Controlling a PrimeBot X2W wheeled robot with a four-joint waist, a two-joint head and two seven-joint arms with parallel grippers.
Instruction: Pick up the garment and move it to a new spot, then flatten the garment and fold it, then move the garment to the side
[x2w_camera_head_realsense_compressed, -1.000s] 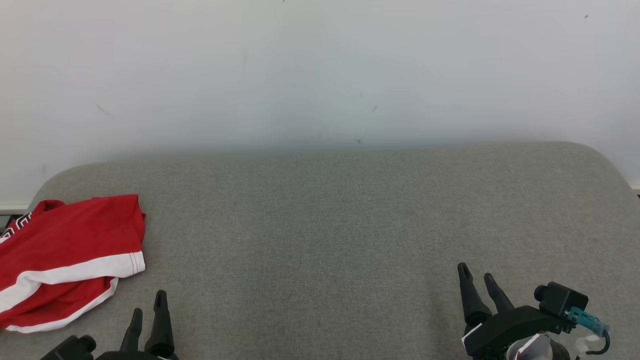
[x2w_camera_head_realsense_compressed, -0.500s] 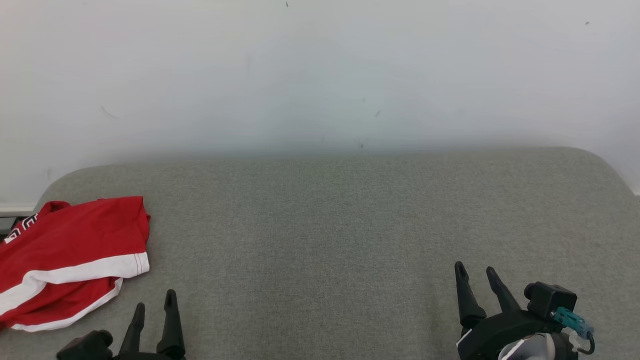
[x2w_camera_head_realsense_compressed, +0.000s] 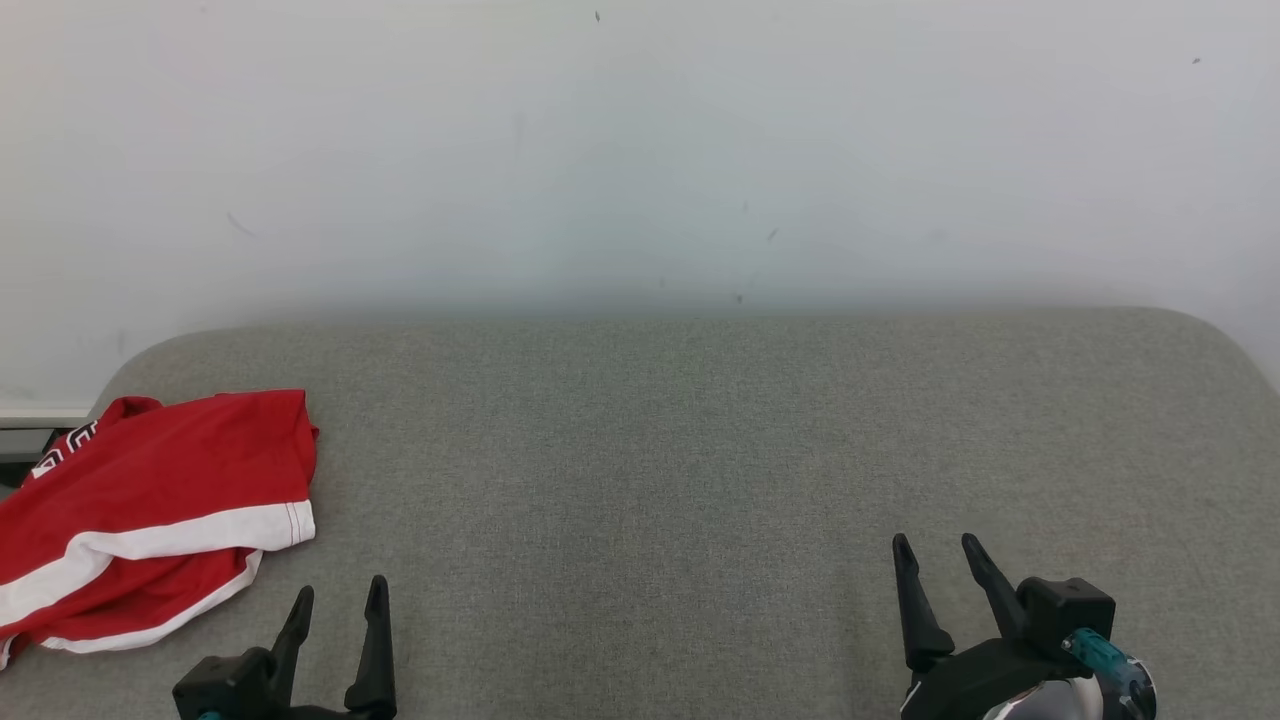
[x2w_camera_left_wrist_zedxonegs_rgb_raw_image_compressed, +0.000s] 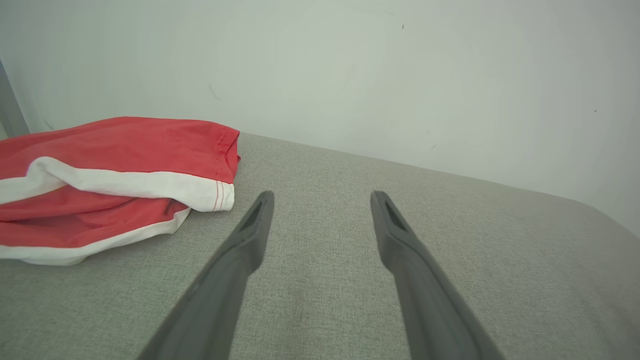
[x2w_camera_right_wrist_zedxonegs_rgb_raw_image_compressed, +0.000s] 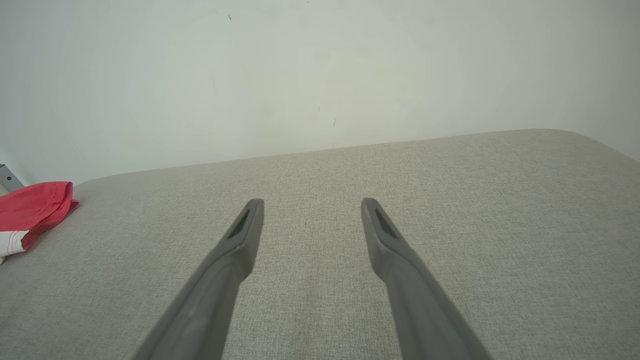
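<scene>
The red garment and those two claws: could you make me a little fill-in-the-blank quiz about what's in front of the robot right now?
The garment is red with ____ bands.
It lies on the grey surface, toward the robot's ____ side.
The left gripper and the right gripper both stand ____, holding nothing.
Missing words: white; left; open.

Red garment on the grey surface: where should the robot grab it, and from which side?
Probably the white-banded corner, where layers of the garment stack and lift slightly off the grey surface. The open left gripper sits nearest; it could slide in low from the robot's right of that corner.
</scene>
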